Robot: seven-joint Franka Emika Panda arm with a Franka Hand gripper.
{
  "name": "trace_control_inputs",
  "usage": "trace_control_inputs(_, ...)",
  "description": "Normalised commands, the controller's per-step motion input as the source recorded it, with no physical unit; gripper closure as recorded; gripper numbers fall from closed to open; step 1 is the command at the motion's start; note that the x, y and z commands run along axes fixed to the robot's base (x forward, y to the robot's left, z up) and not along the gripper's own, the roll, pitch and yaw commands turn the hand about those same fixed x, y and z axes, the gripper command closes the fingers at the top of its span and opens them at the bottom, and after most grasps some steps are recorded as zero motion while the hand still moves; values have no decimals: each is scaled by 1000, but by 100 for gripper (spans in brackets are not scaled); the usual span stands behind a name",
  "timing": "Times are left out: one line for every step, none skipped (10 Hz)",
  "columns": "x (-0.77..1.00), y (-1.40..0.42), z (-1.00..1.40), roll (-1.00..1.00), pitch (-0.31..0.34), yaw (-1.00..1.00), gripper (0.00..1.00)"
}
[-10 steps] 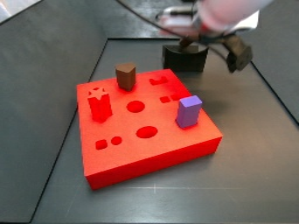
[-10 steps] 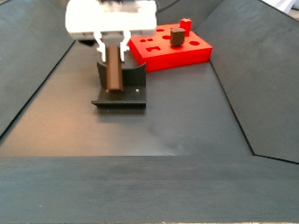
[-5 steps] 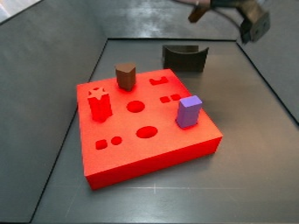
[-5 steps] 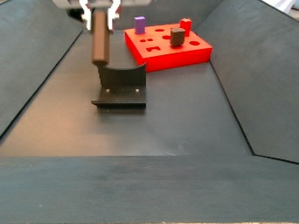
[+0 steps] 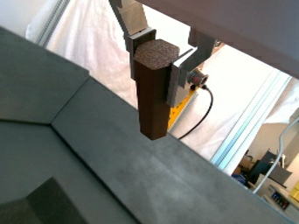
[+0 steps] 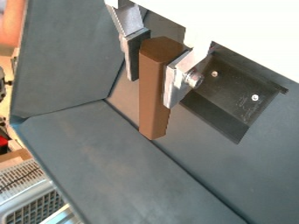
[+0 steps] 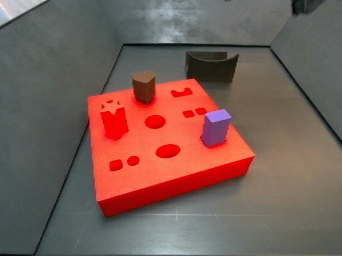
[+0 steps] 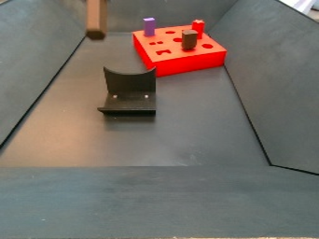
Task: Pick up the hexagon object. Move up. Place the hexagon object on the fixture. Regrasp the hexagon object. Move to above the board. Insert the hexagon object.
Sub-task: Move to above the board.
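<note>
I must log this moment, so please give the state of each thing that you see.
Gripper: jaws shut on the hexagon object, raised above the floor.
Hexagon object: held tilted.
Fixture: empty.
Board: flat, pegs standing in it.

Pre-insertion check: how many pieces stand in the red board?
3: a brown block at the back, a red peg left, a purple block right. The slim brown peg is held in the end effector, up off the floor.

Both side views share board (image 7: pixel 167 150), fixture (image 8: pixel 129 93)
</note>
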Motion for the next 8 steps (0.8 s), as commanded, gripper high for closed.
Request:
trace_control_inputs(98,7,1000,-43,118,184,100)
trace_control_inputs(67,-1,818,-41,78,179,100)
trace_control_inputs(56,-5,699,-45,60,173,100)
trace_control_inputs(35,-9,467,-49,34,150,100)
trace_control_inputs(17,-12,244,-50,10,122,100)
trace_control_inputs(-658,-1000,141,-1000,-31,-33,100)
trace_control_inputs(-663,-1000,137,-1000,-41,-40,100)
trace_control_inputs(-697,-1000,147,-1000,-62,-41,100)
